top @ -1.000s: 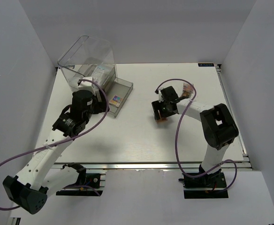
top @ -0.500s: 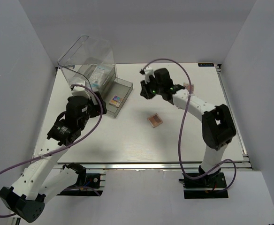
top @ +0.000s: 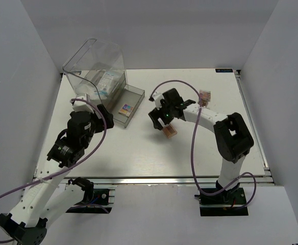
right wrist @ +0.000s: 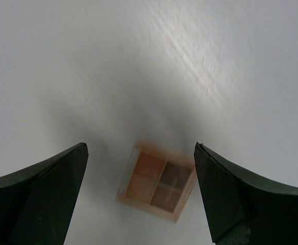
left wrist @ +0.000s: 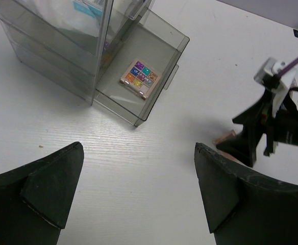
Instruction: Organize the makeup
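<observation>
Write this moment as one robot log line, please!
left tool: open, empty | right tool: open above orange palette | multicolour palette: in drawer

A robotics lab cell: a white table (top: pixel 139 153) enclosed by plain white walls (top: pixel 26 61).

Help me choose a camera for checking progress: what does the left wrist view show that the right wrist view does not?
Only the left wrist view: the clear drawer box, its pulled-out drawer with a multicoloured palette lying in it, and the right arm from outside. Only the right wrist view: the four pans of the brown palette, under the open right gripper. Both: the white table, and that brown palette, though the left wrist view catches only its corner beside the right arm.
</observation>
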Action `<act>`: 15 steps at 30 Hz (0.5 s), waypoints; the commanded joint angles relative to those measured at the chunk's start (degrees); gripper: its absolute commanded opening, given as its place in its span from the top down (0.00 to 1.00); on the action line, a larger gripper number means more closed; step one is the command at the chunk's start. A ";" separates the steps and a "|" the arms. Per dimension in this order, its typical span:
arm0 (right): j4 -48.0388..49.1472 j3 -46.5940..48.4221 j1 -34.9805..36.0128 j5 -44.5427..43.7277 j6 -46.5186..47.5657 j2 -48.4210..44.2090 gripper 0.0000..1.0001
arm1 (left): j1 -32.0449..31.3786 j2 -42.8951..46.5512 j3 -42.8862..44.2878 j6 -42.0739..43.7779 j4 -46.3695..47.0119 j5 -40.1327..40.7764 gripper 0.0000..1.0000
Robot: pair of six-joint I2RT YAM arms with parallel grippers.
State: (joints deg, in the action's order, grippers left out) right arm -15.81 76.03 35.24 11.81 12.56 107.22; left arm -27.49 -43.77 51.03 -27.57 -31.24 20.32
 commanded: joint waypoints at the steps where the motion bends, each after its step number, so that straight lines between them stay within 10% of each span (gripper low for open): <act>1: -2.20 -5.09 -0.35 -5.47 -1.02 -7.36 0.11 | 0.06 0.18 -1.19 -0.20 1.01 -0.54 0.02; 15: -2.29 -6.42 -0.09 -12.34 -5.35 -1.23 0.11 | 0.06 -1.23 -3.12 -0.64 3.30 -2.12 0.02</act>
State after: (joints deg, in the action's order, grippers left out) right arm -18.22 67.26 35.11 0.19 8.88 104.12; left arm -27.49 -46.35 48.60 -27.62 -28.71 18.57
